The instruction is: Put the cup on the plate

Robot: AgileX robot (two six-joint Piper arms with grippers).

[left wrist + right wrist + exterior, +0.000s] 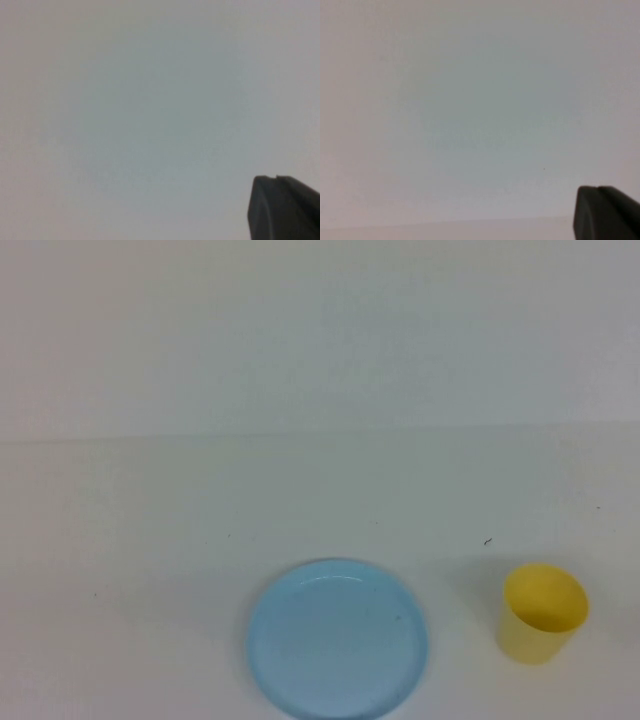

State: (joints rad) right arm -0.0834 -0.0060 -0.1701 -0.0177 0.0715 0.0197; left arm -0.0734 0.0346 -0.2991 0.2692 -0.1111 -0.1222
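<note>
Standing upright on the white counter (150, 540), mouth up, the cup (541, 613) sits on the robot's right side, near the front edge. Its long axis is vertical. The plate (338, 638) lies flat to the cup's left, near it but apart, a strip of bare counter between them.

Neither arm shows in the high view. Left gripper (282, 207): only a dark tip in its wrist view, against blank wall, fingers pressed together, holding nothing. Right gripper (605, 212): same, a dark tip against blank wall, fingers pressed together, empty. Neither wrist view shows cup or plate, so the exact bearing from the fingers cannot be told.

Judgement: cup lies on the right, so the right arm is likely nearer; carry would run leftward.

Count: cup 1, plate 1, grippers 2
</note>
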